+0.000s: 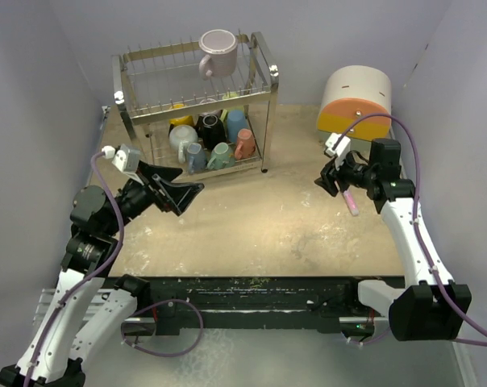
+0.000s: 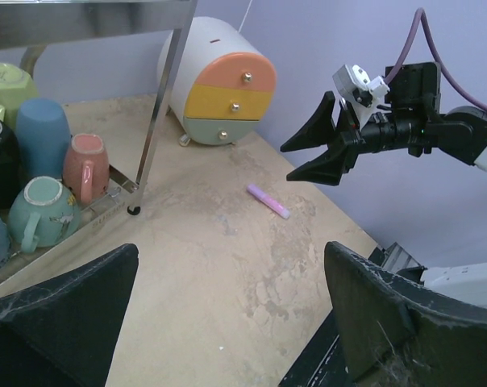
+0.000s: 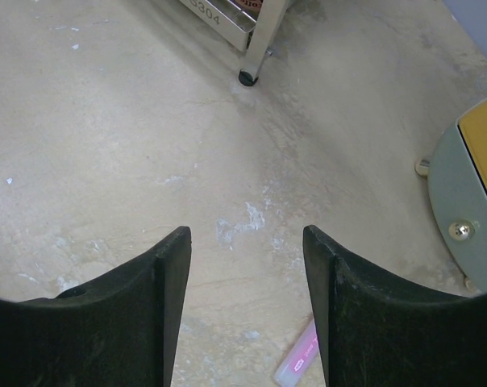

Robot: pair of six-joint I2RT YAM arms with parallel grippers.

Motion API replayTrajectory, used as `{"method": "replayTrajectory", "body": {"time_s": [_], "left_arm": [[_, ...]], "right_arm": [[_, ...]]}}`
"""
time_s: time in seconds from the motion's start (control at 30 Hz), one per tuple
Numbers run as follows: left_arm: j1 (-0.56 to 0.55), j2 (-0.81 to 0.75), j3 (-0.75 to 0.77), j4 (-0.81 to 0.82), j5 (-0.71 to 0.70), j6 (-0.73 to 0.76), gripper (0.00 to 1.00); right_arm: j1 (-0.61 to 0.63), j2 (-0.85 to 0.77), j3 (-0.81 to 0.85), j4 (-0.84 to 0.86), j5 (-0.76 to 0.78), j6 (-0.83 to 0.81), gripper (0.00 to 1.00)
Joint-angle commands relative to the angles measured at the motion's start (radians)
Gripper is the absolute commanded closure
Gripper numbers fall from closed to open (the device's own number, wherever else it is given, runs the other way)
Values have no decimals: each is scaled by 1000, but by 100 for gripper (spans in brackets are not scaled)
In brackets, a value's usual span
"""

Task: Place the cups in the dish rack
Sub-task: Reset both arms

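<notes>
The chrome dish rack (image 1: 269, 129) stands at the back of the table. A lilac cup (image 1: 218, 52) sits on its top tier. Several cups fill the lower tier, among them black (image 1: 210, 129), blue (image 1: 236, 122), salmon (image 1: 244, 143) and teal (image 1: 220, 155). The left wrist view shows the blue (image 2: 42, 133), salmon (image 2: 86, 165) and teal (image 2: 42, 214) cups. My left gripper (image 1: 187, 196) is open and empty in front of the rack, its jaws (image 2: 231, 250) wide over bare table. My right gripper (image 1: 328, 179) is open and empty to the rack's right (image 3: 245, 234).
A round white-orange-yellow drawer unit (image 1: 356, 101) stands at the back right. A small pink bar (image 1: 350, 200) lies on the table under my right gripper; it also shows in the right wrist view (image 3: 296, 363). The rack's foot (image 3: 245, 78) is ahead of the right gripper.
</notes>
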Motion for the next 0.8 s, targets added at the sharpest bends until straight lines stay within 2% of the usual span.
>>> {"method": "replayTrajectory", "body": {"time_s": [0.0,0.07,0.27,0.33,0.37,0.5,0.57,0.77], "left_arm": [[6,5,89,-36,-40,27,1],[6,15,122,-66,-58,28,1],[6,56,237,-118,-89,75,1],[6,76,280,-145,-106,108,1],[6,86,305,-161,-116,123,1],[6,107,402,-247,-177,188,1],[6,107,434,-267,-202,211,1],[6,130,520,-291,-203,226,1]], "right_arm": [[-7,-43,10,13,-11,5,39],[-8,-59,10,10,-6,6,39],[-7,-96,148,-49,13,-4,34],[-7,-98,212,-91,20,-11,28],[-7,-98,244,-107,29,-7,18],[-8,-86,394,-145,100,64,9],[-7,-75,464,-152,112,117,0],[-7,-55,621,-92,243,395,0]]}}
